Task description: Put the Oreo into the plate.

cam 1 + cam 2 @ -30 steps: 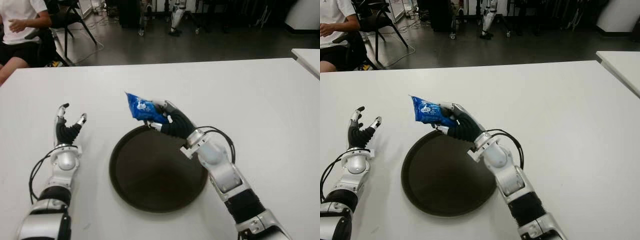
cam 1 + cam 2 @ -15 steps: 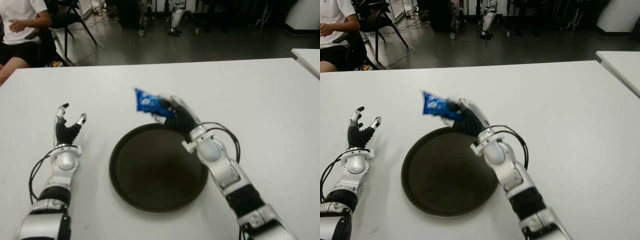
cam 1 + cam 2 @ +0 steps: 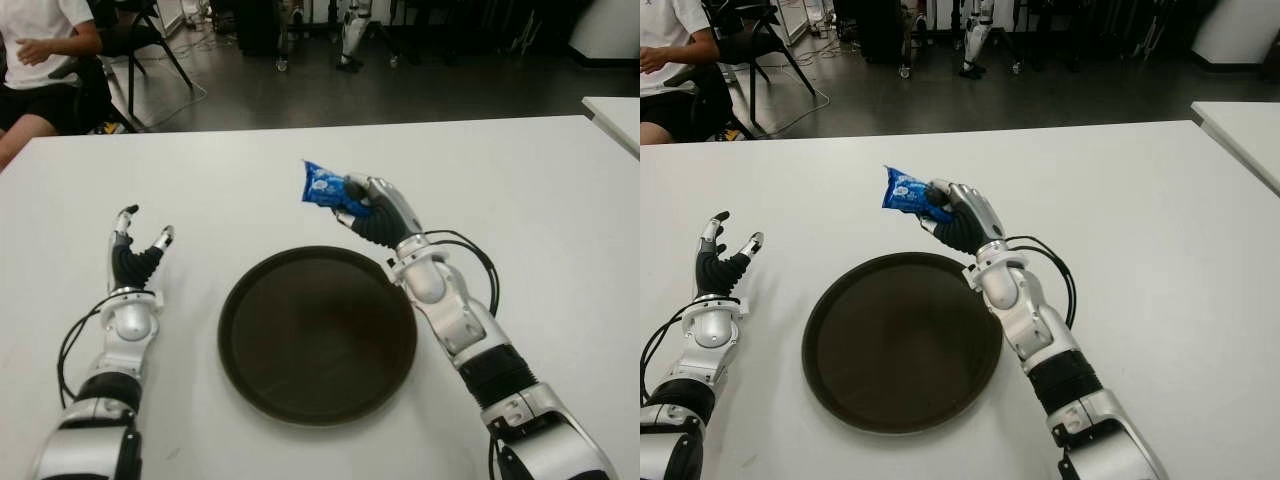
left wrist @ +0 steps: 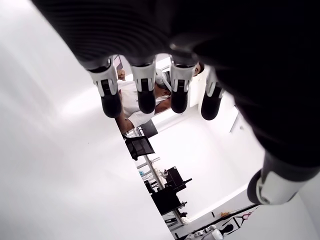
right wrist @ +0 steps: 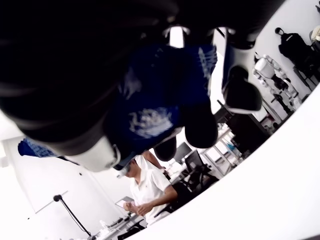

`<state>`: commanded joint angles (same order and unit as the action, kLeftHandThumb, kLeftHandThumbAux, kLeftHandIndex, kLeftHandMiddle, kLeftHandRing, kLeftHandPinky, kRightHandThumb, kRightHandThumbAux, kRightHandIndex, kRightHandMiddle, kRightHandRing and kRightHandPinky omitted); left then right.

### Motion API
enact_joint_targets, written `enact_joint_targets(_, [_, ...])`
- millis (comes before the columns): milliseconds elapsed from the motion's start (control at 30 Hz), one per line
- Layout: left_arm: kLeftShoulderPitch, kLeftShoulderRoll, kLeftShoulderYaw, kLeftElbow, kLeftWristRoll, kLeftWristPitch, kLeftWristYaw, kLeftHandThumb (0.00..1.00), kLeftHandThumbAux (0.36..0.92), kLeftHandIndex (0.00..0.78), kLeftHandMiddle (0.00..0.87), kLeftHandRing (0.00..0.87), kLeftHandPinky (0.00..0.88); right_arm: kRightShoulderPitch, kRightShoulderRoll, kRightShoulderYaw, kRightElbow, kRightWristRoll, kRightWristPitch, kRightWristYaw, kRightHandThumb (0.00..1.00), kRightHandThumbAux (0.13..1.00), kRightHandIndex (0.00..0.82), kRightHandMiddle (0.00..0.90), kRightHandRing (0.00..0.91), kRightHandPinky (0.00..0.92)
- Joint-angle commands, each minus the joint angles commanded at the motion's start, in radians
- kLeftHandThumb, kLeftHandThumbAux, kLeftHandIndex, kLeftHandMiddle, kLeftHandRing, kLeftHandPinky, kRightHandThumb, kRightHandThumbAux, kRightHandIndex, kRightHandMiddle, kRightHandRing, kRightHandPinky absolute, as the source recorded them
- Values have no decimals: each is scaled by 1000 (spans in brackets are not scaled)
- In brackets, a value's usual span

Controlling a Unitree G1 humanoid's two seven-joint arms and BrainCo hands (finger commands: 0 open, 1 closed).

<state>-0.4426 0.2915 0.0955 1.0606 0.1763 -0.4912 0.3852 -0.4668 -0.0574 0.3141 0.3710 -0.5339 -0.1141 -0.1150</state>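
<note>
The dark plate lies bare, and its low rim is the only barrier around it. The right hand holds the blue Oreo packet above the white table, just beyond the plate's far rim. The left hand, fingers spread, sits well apart to the plate's left.
</note>
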Motion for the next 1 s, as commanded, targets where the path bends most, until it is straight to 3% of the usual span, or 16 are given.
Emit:
enact_joint_targets(567, [-3,6,-10,7,19,-4,5,0,563,0,0,0,0,9,-18,16,-4,-6,-87,-32,724,710,441,859,849,832])
enact_joint_targets(1000, [-8,-5,3,4,-2,29,9,0,579,0,0,0,0,13,-26,12,-22,36,-102,22,724,709,441,858,848,835])
